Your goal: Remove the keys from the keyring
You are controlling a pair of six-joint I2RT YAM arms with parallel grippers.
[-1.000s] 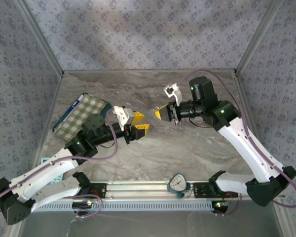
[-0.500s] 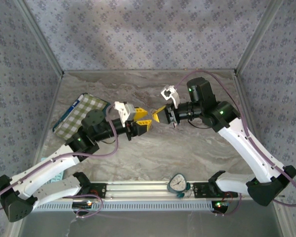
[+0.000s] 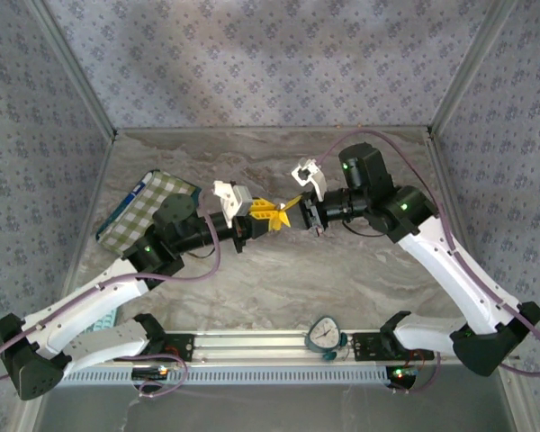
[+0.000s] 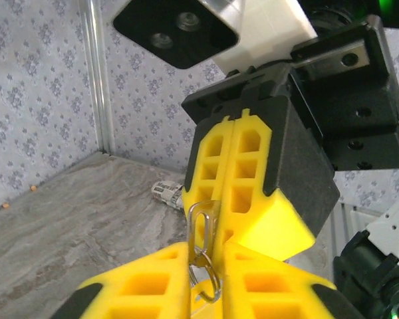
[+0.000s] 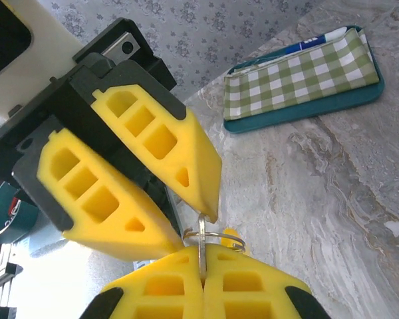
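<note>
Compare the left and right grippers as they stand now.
The right gripper is shut on the keyring; the left gripper has its fingers apart, flanking it. In the top view the left gripper reaches in from the left, the right gripper from the right. Both have yellow pads.

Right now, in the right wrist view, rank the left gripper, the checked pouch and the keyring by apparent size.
1. Left gripper, though its nearness to the camera inflates it.
2. Checked pouch, lying farther back.
3. Keyring, a thin wire loop at the jaws.
</note>
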